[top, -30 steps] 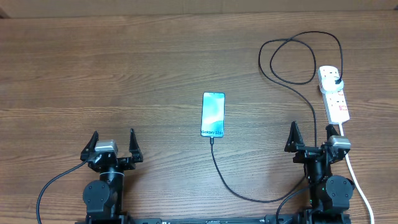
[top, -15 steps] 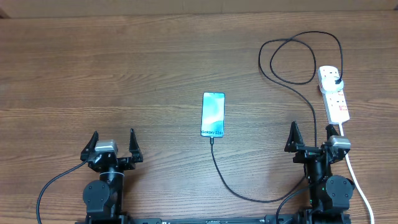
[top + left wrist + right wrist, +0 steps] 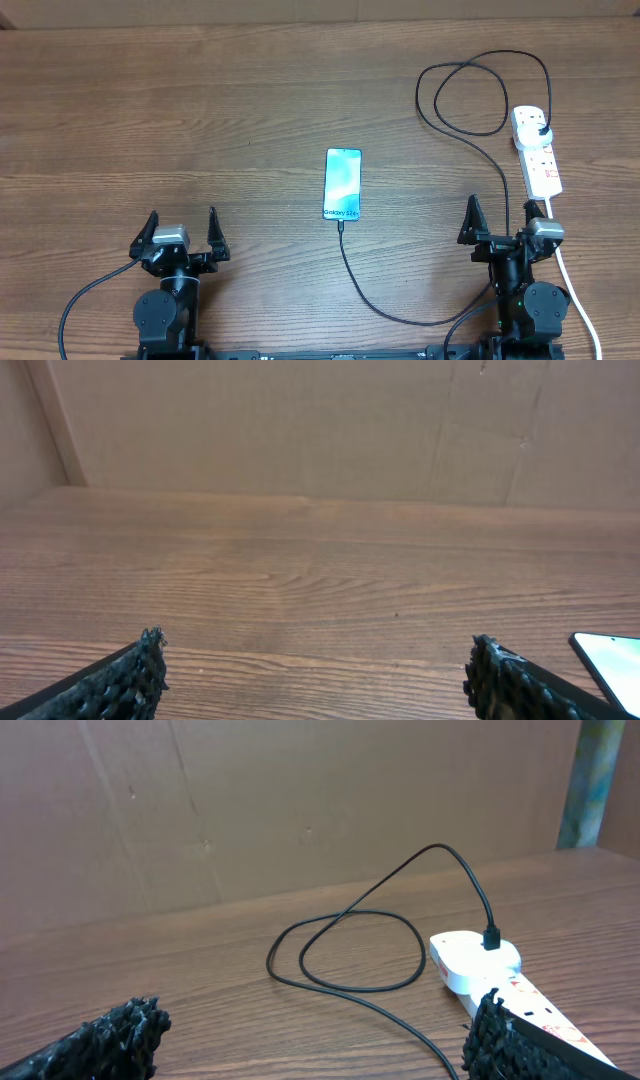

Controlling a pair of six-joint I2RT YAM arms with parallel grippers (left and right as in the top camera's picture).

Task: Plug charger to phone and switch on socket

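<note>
Wooden tabletop [image 3: 200, 110], left hand [image 3: 182, 217] and right hand [image 3: 499, 205] spread wide, empty, near edge, white socket [image 3: 537, 152] at right, lengthwise front-to-back, phone [image 3: 342, 184] centre, lengthwise front-to-back, text end nearest robot, charger [image 3: 541, 131] joining both.

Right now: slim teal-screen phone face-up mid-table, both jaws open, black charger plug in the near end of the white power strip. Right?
No: the black charger plug sits in the far end of the white elongated power strip, per the overhead view. Rest holds.
</note>
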